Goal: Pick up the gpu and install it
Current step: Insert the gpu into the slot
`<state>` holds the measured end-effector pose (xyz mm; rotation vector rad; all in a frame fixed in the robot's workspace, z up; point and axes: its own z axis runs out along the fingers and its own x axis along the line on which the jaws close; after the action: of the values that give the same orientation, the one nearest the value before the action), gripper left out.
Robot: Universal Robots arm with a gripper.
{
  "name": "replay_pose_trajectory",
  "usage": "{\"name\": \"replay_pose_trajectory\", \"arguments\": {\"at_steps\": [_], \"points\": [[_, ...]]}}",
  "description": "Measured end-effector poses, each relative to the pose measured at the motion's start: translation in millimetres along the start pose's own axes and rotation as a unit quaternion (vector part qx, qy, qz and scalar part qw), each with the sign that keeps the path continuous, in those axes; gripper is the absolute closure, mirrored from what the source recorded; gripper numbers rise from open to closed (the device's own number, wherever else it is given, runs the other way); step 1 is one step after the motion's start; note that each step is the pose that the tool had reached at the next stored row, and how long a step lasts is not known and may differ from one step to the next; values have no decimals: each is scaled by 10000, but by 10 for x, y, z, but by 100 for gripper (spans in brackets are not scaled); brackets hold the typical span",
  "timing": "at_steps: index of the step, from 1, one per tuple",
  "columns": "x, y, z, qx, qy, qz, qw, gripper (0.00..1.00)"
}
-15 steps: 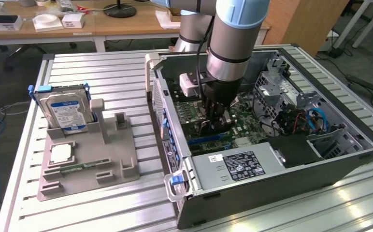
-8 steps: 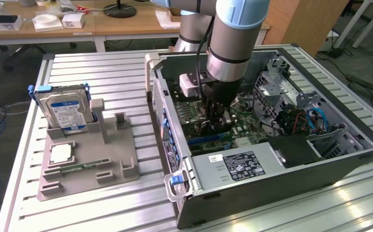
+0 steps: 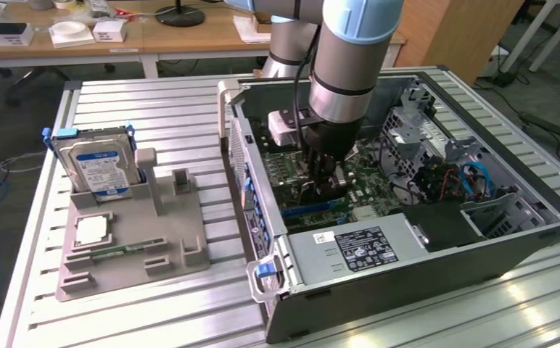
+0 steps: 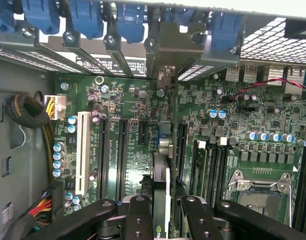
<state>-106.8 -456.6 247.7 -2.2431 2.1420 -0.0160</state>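
Slatted aluminium table (image 3: 154, 109) carries everything we see: an open computer case (image 3: 512, 239) lying on its side and, beside it toward the exterior view's left, a grey parts holder (image 3: 164, 250) with a blue-labelled hard drive (image 3: 96, 167) standing in it and a slim memory stick (image 3: 115, 250) lying flat.

Our gripper (image 3: 317, 181) is down inside the case, over the motherboard (image 3: 367, 185). In the wrist view the gripper (image 4: 163, 210) has its fingers (image 4: 137, 215) closed on the gpu (image 4: 162, 185), held edge-on so that we see only its thin top edge running away from the fingers toward the case's rear slot covers (image 4: 112, 50). The card stands upright above the expansion slots (image 4: 120, 150), among the black ones on the far side of the white slot (image 4: 83, 150) from the cable bundle; whether its connector edge has entered a slot we cannot tell.

We judge the card light and stiff but fragile: a thin circuit board that dislikes twisting. Holding it by the top edge, with the pads clear of components, looks the sensible grip, and any downward push should stay square to the slot.
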Motion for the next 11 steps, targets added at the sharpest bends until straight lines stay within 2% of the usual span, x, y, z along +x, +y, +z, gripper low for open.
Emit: {"name": "replay_pose_trajectory", "arguments": {"at_steps": [11], "points": [[21,2,0,2,3,81,10000,73]]}}
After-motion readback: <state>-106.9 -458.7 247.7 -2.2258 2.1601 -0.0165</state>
